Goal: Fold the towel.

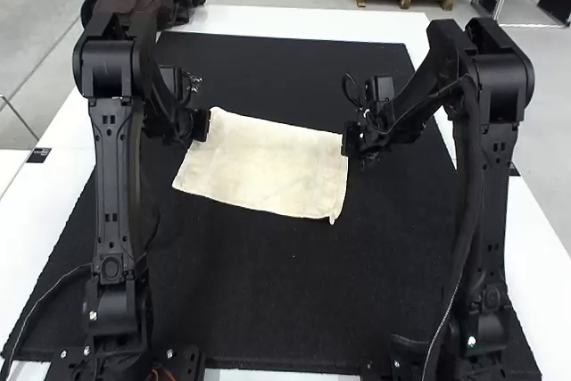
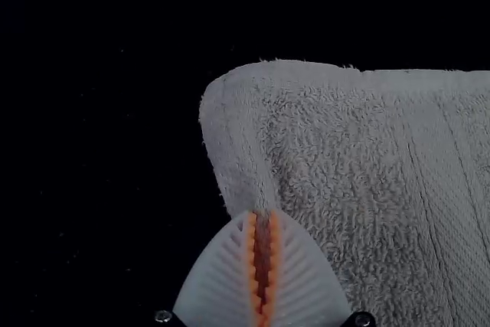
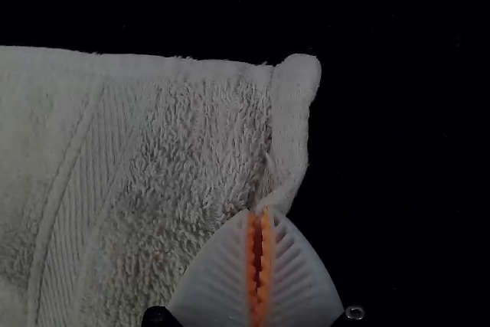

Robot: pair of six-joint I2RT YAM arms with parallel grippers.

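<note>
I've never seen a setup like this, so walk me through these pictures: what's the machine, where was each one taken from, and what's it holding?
It's a robot with two black arms, the left arm and the right arm, at a white table covered by a black mat. The high view looks down from above and behind them. The other two come from cameras on the wrists, each showing that arm's own ribbed, orange-padded fingers.

A pale towel lies flat on the mat. The left gripper pinches one side edge, and the right gripper pinches the opposite one.
</note>
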